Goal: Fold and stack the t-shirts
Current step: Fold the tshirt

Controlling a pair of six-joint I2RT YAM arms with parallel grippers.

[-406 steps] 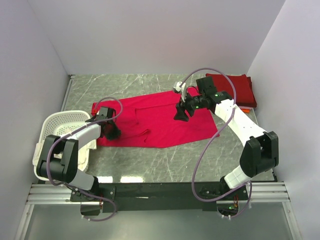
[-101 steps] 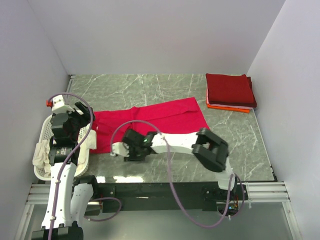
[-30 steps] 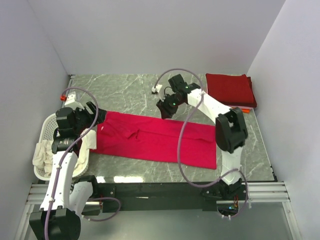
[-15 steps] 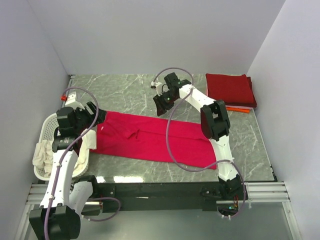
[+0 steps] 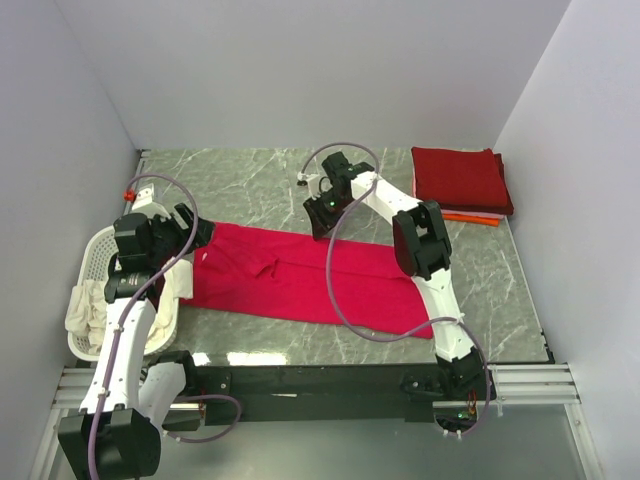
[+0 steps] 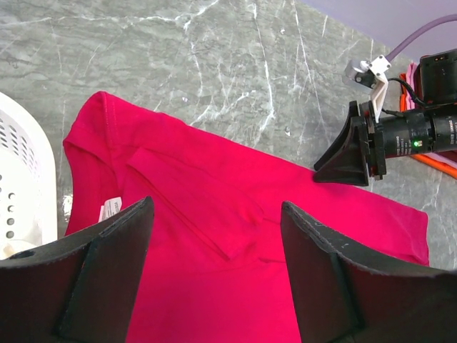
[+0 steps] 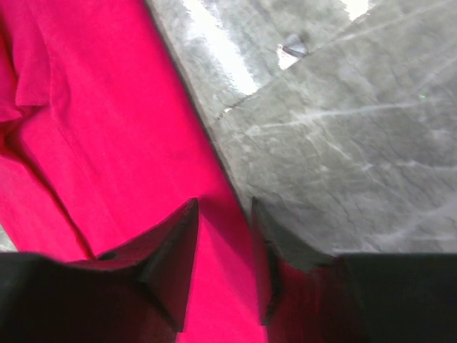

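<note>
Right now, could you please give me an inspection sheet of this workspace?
Surface: grey marble table.
Job's things: crimson t-shirt spread as a long strip; maroon shirt folded atop an orange shirt, far right; cream cloth in the basket.
Clutter: white laundry basket, left edge.
Grippers: left gripper jaws wide, above the collar end; right gripper jaws slightly apart at the t-shirt's far edge.
Cables: purple cable trails across the crimson t-shirt.
Surroundings: white walls.
</note>
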